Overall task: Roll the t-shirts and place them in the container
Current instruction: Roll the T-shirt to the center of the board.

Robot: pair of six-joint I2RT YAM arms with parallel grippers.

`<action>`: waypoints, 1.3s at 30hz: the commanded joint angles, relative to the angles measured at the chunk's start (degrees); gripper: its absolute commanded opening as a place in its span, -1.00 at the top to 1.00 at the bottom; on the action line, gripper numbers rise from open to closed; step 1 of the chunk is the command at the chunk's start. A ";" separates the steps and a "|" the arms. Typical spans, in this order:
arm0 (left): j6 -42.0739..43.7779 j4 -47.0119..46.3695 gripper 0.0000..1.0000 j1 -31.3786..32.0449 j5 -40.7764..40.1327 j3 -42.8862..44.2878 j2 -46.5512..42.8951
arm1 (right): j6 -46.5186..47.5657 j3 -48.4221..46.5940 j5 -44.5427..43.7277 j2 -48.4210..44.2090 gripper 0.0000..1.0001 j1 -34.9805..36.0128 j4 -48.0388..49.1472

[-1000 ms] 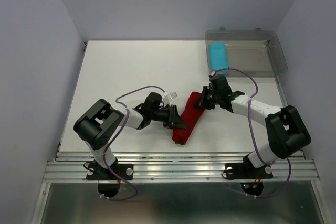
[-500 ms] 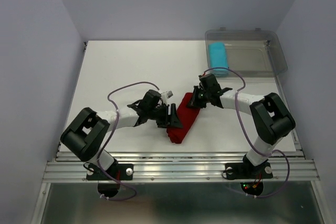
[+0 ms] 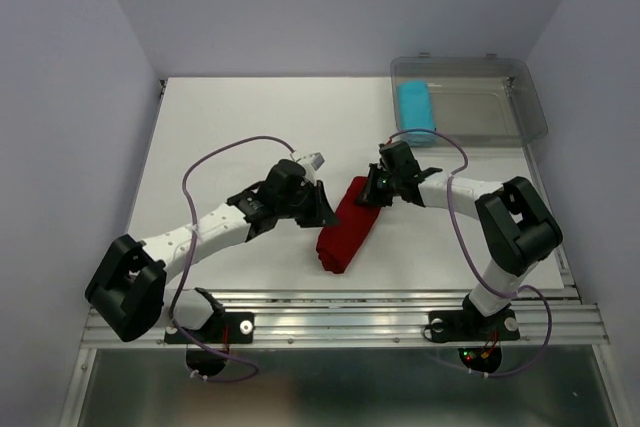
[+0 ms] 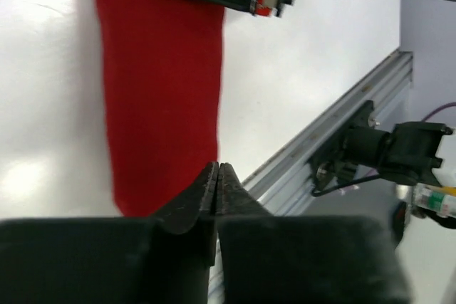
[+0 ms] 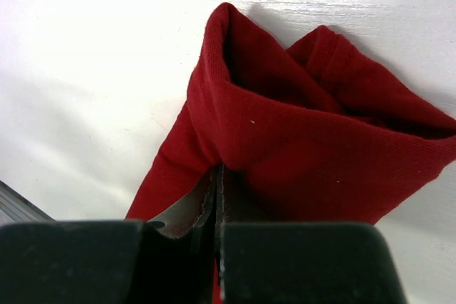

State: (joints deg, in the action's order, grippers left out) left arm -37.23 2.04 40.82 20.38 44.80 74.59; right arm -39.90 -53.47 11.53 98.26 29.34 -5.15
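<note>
The right end effector (image 5: 217,176) is fully closed, its two fingers pressed flat together on a fold at the far end of the dark red t-shirt (image 3: 343,227). In the right wrist view the cloth bunches up in two rounded humps just past the fingertips.

The left end effector (image 4: 217,176) also has its fingers together, with only a hairline between them. Its tips are up in the air above the long edge of the red cloth, on the side towards the left arm and near the middle of its length. No cloth is caught between them.

The shirt lies as a long narrow bundle on the white counter (image 3: 220,137), slanting from the right end effector down towards the near edge, between the two arms. The cyan-blue roll (image 3: 415,107) lies well apart from both end effectors, inside the clear bin (image 3: 520,117) at the far right corner.
</note>
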 commanded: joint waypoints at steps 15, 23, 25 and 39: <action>-10.14 -14.36 1.00 7.26 -3.60 -11.75 15.49 | -0.88 4.87 -6.17 -1.84 0.98 0.54 -1.53; -4.43 -2.49 1.00 7.43 -5.18 -1.49 8.40 | 3.68 0.31 -6.43 -10.08 0.93 0.54 -6.45; -3.55 -0.04 1.00 7.43 -4.83 1.25 6.90 | 5.26 -1.10 -6.00 -11.77 0.88 0.54 -7.94; -8.03 -7.57 1.00 7.43 -8.07 7.94 14.70 | 10.80 -7.35 -15.57 -7.39 0.85 -0.16 -11.20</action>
State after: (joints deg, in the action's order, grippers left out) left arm -43.70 -1.56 48.05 16.16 51.53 86.72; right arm -32.29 -59.05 0.75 87.74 29.32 -14.83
